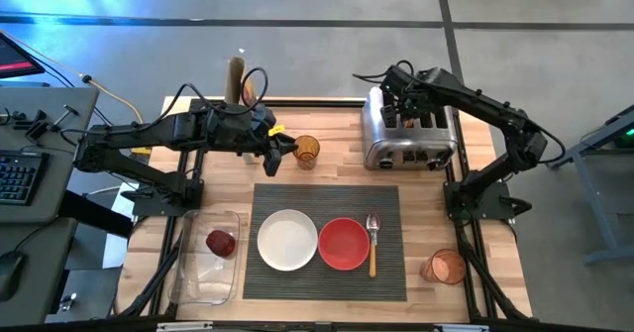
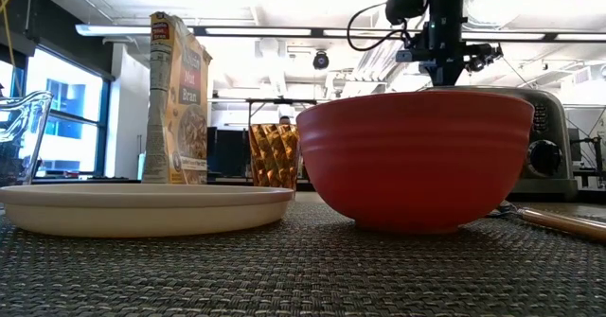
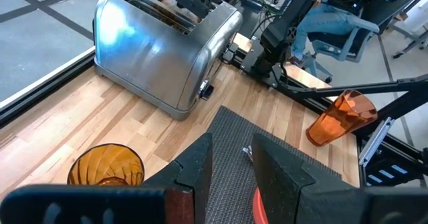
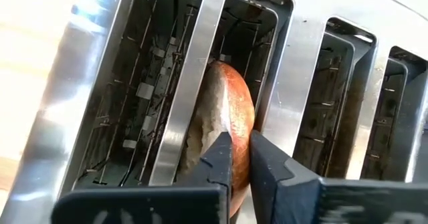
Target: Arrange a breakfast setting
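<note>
Bagel half [image 4: 224, 127] sits upright in a slot of the toaster [image 1: 409, 134] at the back of the table, and the right gripper [image 4: 239, 154] is over that slot w/ its fingers pinched on the bagel's top edge. We judge the step in hand as pulling it out for the plate [image 1: 287, 239]. To do it well we lift straight up along the slot, no twist, so the crust doesn't snag the wire guides or the slot wall. The pinch is thin and near the rim, so we go slow & watch for slip; if it tips we re-grip lower.

Plate lies on the mat [image 1: 329, 199], left of the red bowl [image 1: 344, 243], spoon [image 1: 372, 243] right of the bowl. We carry the bagel high enough to clear the bowl rim, then set it flat on the plate.

Dark red fruit [image 1: 221, 242] is in the clear tray [image 1: 194, 280] left of the mat. Left gripper [image 3: 233, 174] hangs over the mat's back edge near the amber glass [image 1: 306, 151], fingers a bit apart, holding nothing; we keep it out of the right arm's path.
</note>
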